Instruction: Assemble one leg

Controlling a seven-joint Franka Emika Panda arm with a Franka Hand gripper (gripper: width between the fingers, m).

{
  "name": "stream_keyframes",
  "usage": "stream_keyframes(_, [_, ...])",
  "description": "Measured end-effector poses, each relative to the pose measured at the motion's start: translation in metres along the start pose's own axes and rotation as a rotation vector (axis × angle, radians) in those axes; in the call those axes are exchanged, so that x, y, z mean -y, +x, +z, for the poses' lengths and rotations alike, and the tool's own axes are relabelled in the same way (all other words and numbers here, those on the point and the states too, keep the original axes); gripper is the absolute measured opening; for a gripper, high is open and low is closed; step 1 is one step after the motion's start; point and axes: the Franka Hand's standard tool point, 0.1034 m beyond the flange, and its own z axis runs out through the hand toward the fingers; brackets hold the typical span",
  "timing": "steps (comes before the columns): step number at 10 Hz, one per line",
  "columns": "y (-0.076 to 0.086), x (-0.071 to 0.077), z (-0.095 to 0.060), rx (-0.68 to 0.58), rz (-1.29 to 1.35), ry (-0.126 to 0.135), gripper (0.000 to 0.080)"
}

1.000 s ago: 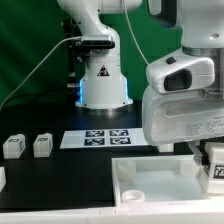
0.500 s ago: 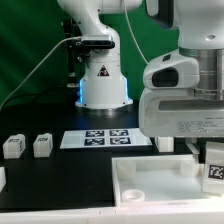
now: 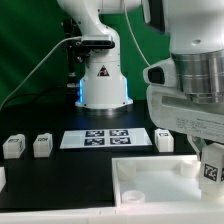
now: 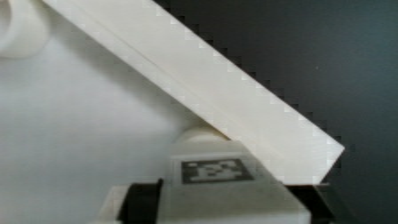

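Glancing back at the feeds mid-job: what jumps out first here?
The arm's bulky white wrist fills the exterior view's right, with its gripper closed on a tagged leg at the edge of the large white tray-like part. Farther back, the marker board lies in front of the robot base. Two spare legs lie on the exterior view's left.

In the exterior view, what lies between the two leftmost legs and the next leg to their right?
The marker board, lying flat; only the exterior view shows it.
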Motion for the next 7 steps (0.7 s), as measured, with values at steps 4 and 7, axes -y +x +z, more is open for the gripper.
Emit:
stream_keyframes(4, [-0.0015,0.0016,0.0028,0.056,0.446,0.101,0.0299])
stream_keyframes(7, [-0.0043,-0.0006,0.004,0.061,0.322,0.086,0.0551])
